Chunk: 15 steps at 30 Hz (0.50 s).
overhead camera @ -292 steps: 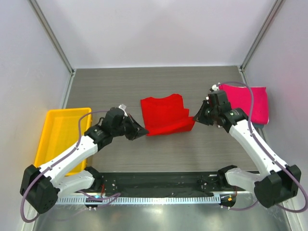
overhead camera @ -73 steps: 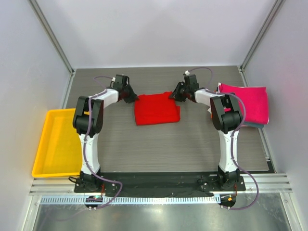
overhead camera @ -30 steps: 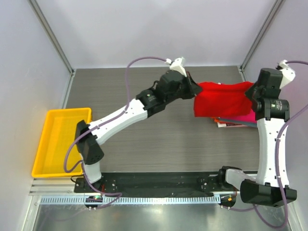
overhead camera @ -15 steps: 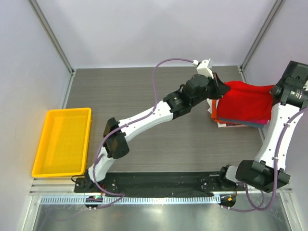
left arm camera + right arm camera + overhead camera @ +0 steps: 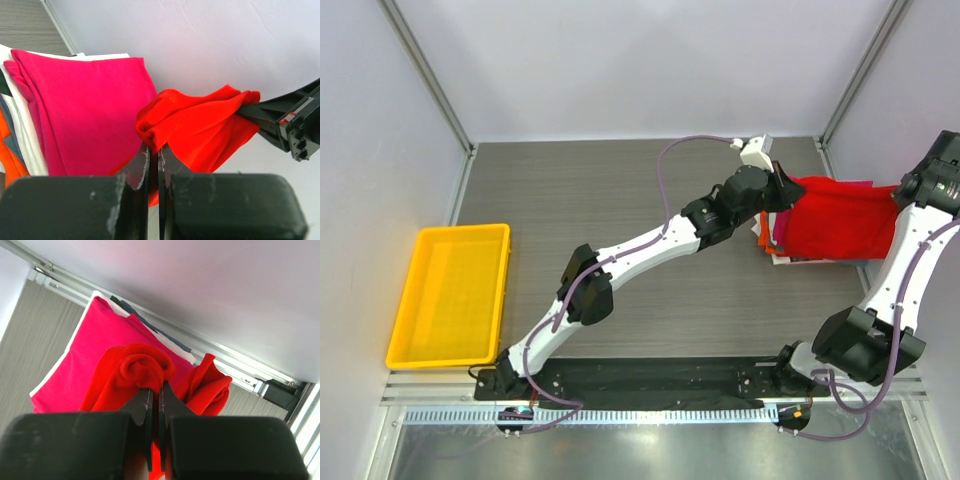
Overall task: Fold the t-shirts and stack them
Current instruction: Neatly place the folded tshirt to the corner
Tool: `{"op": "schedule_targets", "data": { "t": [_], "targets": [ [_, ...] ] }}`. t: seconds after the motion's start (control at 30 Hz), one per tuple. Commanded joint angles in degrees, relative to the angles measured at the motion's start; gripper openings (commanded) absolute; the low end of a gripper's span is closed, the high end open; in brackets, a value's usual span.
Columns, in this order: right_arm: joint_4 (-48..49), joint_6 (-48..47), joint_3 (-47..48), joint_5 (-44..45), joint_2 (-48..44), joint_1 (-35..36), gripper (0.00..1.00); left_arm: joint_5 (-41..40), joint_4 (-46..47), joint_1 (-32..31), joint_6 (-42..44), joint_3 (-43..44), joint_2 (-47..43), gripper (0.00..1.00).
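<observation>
The folded red t-shirt (image 5: 835, 216) hangs stretched between both grippers above the stack of folded t-shirts (image 5: 767, 232) at the table's right edge. My left gripper (image 5: 782, 190) is shut on the red shirt's left corner (image 5: 160, 122). My right gripper (image 5: 903, 192) is shut on its right corner (image 5: 142, 369). The magenta-pink t-shirt (image 5: 85, 110) tops the stack, with white (image 5: 30, 145) and orange (image 5: 7, 155) layers below it at the left. It also shows in the right wrist view (image 5: 85, 352). The red shirt hides most of the stack from above.
A yellow plastic tray (image 5: 450, 293) stands at the table's left edge. The enclosure's right wall and corner post (image 5: 855, 70) stand close to the right arm. The left arm reaches diagonally across the table's middle.
Both grippers have carried the red t-shirt from the table's middle rightward over the stack. In the last half second it moved slightly further right.
</observation>
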Motion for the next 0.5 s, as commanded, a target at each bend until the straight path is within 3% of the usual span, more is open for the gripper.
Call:
{"op": "schedule_targets", "data": {
  "t": [0.0, 0.47],
  "targets": [
    [5.72, 1.07, -1.16, 0.13, 0.84, -1.44, 0.01, -3.11, 4.79, 1.66, -1.45, 3.67, -0.08, 0.0],
    [8.36, 2.21, -3.8, -0.58, 2.51, -1.71, 0.01, -1.71, 6.64, 1.75, -3.47, 2.63, -1.04, 0.0]
  ]
}}
